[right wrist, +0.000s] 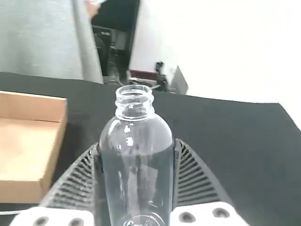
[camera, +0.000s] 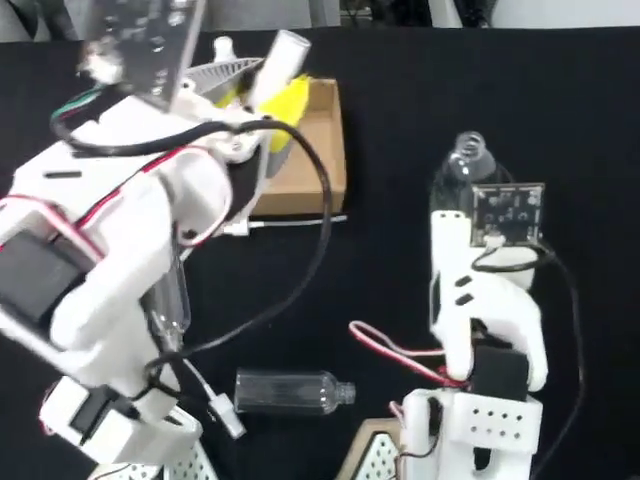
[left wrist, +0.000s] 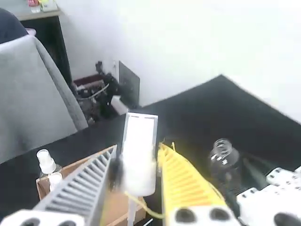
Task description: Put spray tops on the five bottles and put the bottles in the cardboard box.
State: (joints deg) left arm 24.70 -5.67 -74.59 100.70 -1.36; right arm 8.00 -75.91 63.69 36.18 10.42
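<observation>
Overhead, the left gripper [camera: 258,85] sits above the cardboard box [camera: 318,150], its grey and yellow jaws pinching a white spray top [camera: 283,50] whose clear cap points up and away from the arm. From the left wrist, that spray top [left wrist: 140,132] stands upright between the ribbed fingers [left wrist: 181,181], with the box wall [left wrist: 75,165] just below it. Two small white spray heads [left wrist: 47,161] show at the box's far corner; whether both stand inside cannot be told.

To the right of the box, and apart from it, the right gripper [right wrist: 136,150] has its jaws closed around the body of a clear plastic bottle [right wrist: 135,108]. It is held upright, and its threaded neck is open and bare. A second clear bottle [camera: 295,390] lies on its side on the black table [camera: 420,90] between the two arm bases, uncapped, neck towards the right arm.
</observation>
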